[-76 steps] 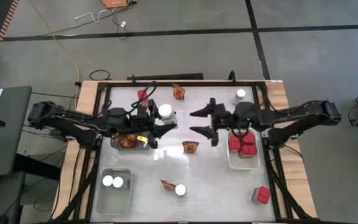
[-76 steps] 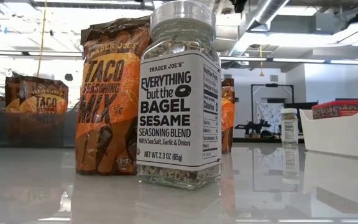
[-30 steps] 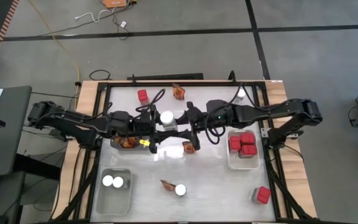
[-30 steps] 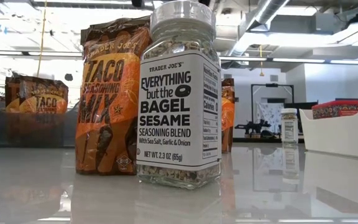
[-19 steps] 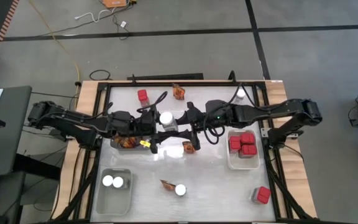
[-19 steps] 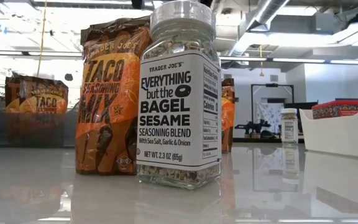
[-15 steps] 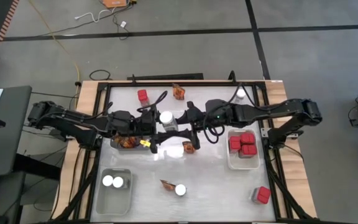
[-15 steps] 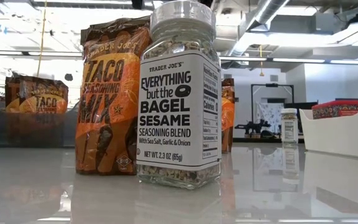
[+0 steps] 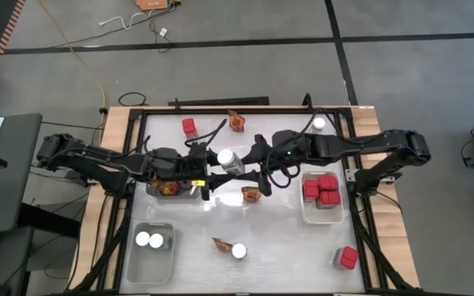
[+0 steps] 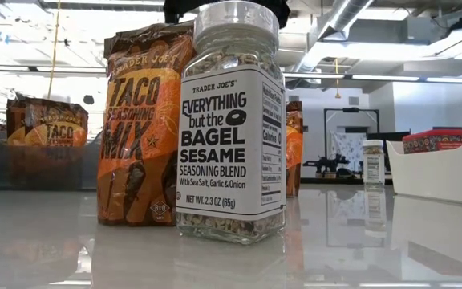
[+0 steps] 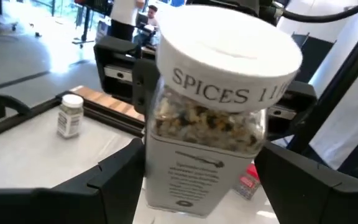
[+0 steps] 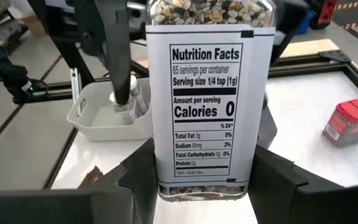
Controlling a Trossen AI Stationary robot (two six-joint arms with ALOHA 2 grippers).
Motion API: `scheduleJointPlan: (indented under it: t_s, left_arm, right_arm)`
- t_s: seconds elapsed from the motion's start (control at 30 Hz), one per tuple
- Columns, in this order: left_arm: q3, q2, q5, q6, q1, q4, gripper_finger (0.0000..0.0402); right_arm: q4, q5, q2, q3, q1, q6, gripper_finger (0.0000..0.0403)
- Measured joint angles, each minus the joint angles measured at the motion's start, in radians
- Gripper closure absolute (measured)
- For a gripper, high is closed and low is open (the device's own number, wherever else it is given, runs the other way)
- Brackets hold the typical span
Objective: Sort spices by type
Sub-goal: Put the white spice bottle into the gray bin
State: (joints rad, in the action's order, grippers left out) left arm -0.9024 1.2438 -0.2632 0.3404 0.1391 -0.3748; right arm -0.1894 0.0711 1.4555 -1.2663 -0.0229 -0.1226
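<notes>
The jar (image 9: 227,159) I am working with hangs over the middle of the table (image 9: 286,234), tilted, with its white lid towards my left side. My right gripper (image 9: 239,164) is clamped on it. In the right wrist view the nutrition label fills the space between my two fingers (image 12: 135,180), which press on both sides of the jar (image 12: 207,106) low down. My left gripper (image 9: 212,168) meets it from the other side, with its jaws spread wider than the jar. In the left wrist view the jar (image 11: 213,124) stands between the fingers (image 11: 104,180), and I think there is a little daylight on each side, though the near edge is hard to judge.

Just below the jar in the high view lies a loose packet (image 9: 252,194). Under my left wrist the clear tray (image 9: 151,191) holds orange-brown packets (image 9: 169,187). The white tray (image 9: 309,215) beneath my right arm holds the red boxes (image 9: 320,189).

At the far edge sit a red box (image 9: 188,126), another packet (image 9: 237,122) and a lone jar (image 9: 318,124). The grey tray (image 9: 142,265) at the near left holds two jars (image 9: 150,240). Close to the near edge a packet (image 9: 220,243) and a jar (image 9: 239,251) stand together, and they loom large in the low view. A last red box (image 9: 346,258) sits at the near right corner.
</notes>
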Motion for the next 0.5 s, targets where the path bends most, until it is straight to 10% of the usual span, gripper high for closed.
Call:
scheduleJointPlan:
  t_s: [0.23,0.5]
  left_arm:
    - [-0.030,-0.065,0.062,-0.056,-0.052,0.108,0.0115]
    - [-0.366,-0.088,0.076,-0.062,-0.121,0.680,0.0115]
  right_arm:
    - [-0.028,-0.010,0.001,0.000,-0.016,-0.004,0.0189]
    - [-0.041,-0.028,0.004,-0.001,-0.026,-0.002,0.0189]
